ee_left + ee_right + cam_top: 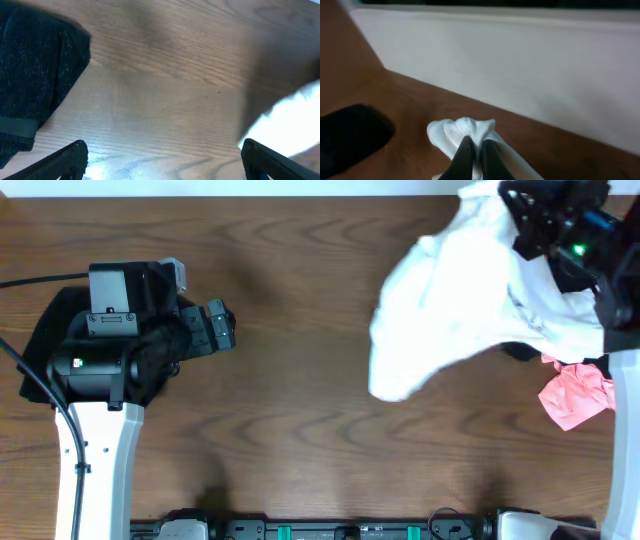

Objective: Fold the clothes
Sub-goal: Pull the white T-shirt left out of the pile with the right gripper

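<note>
Shirt (450, 310), white, is hanging bunched from the right end effector (530, 225) at the far right corner of the worktop (300, 430) in the overhead view. Its loose end is drooping toward the middle; whether it is touching the wood, cannot tell. Pink garment (575, 395) is lying crumpled at the right edge, just beside the shirt's near side. Black garment (45, 340) is lying at the left, partly under the left arm. Left end effector (222, 328) is standing wide, holding nothing, over bare wood.

Left wrist: both fingers (60, 162) are showing at the bottom corners, far apart, nothing between them. Black garment is filling the upper left. A blurred edge of the shirt is entering at right.

Right wrist: fingers (465, 157) are pinching shut on a fold of the shirt, cloth bulging above the tips. A pale wall (520, 65) is running behind. A dark shape (350, 135) is lying at left, too blurred to name.
</note>
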